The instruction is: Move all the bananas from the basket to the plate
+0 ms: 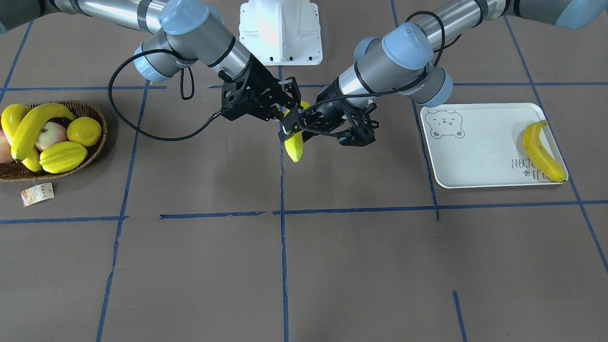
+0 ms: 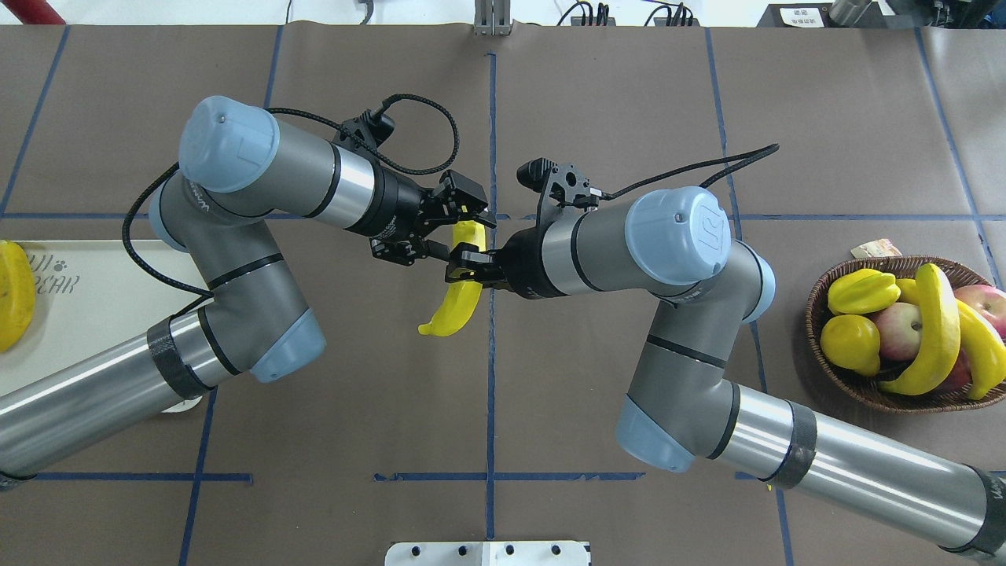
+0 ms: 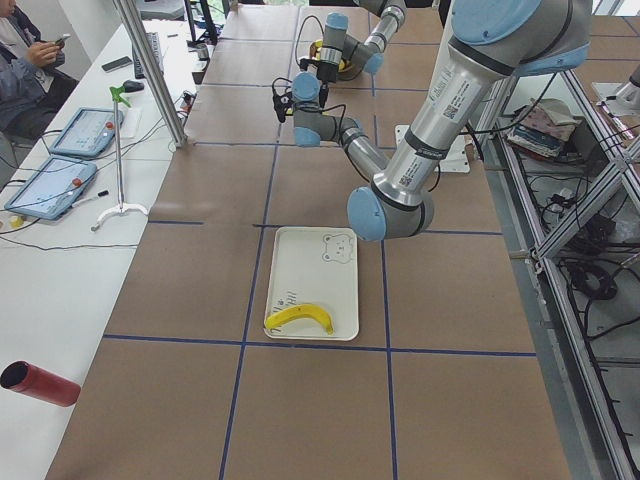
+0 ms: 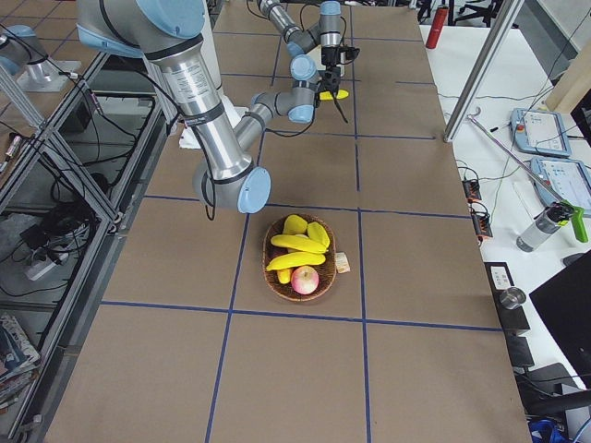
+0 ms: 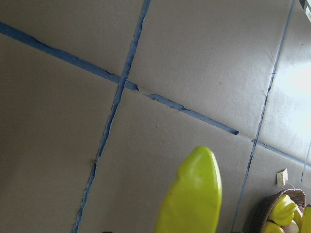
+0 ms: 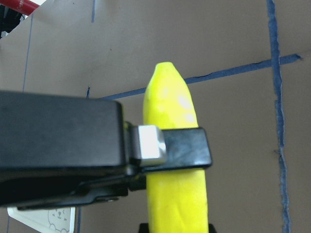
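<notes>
Left end effector (image 2: 467, 226) closes around banana held by right end effector (image 2: 470, 267) above table (image 1: 332, 266), well apart from plate (image 1: 475, 152). Second banana (image 1: 541, 152) lies on plate. Other bananas (image 1: 33, 123) sit in basket (image 1: 101, 138), far from plate.

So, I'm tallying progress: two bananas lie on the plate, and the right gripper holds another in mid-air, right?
Not quite: only one banana lies on the plate, as the exterior front-facing view shows. The right gripper does hold a second banana in mid-air.

Glossy, smooth plastic-looking banana (image 6: 175, 111); rough woven wicker basket (image 2: 864, 389); smooth matt plate (image 1: 479, 147); matt brown paper-like table cover (image 1: 332, 266).
</notes>
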